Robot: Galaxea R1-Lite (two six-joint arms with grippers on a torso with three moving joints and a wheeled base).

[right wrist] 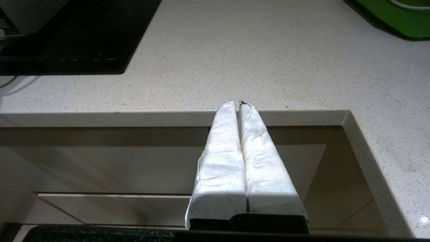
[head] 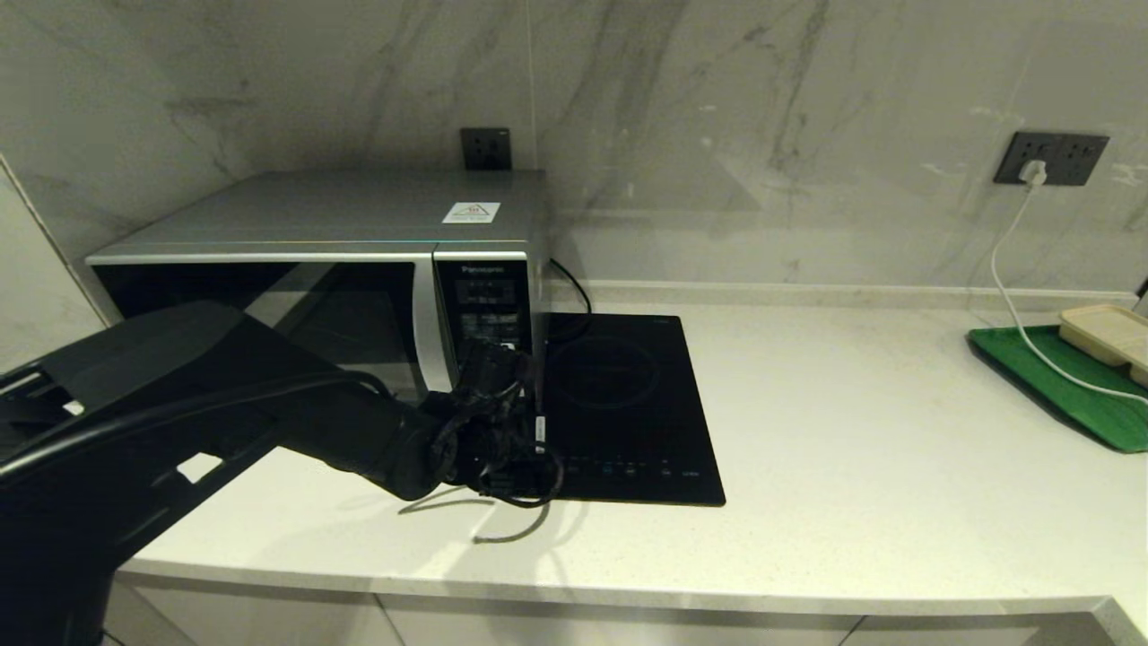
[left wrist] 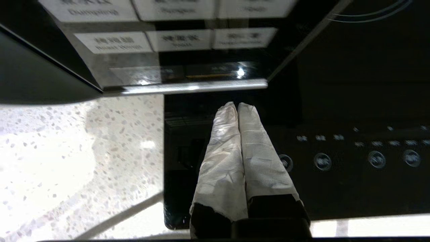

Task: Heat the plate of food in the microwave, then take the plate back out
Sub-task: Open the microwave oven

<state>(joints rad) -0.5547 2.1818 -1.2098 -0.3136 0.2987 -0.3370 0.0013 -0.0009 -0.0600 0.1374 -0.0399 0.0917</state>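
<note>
The silver microwave (head: 323,224) stands at the back left of the counter with its dark glass door shut. My left arm reaches across the front of it. My left gripper (left wrist: 238,105) is shut with nothing in it, its wrapped tips just below the bottom edge of the button panel (left wrist: 174,40) and above the cooktop's near left corner. In the head view the left gripper (head: 502,359) is a dark shape in front of the lower panel (head: 489,305). The plate of food is out of view. My right gripper (right wrist: 239,104) hangs shut and empty above the counter's front edge.
A flat black induction cooktop (head: 628,404) lies right of the microwave. At the far right a green tray (head: 1058,386) carries a beige rectangular tray (head: 1108,332). A white cable (head: 1013,296) runs to them from the wall outlet (head: 1054,159). Loose arm cables droop onto the counter.
</note>
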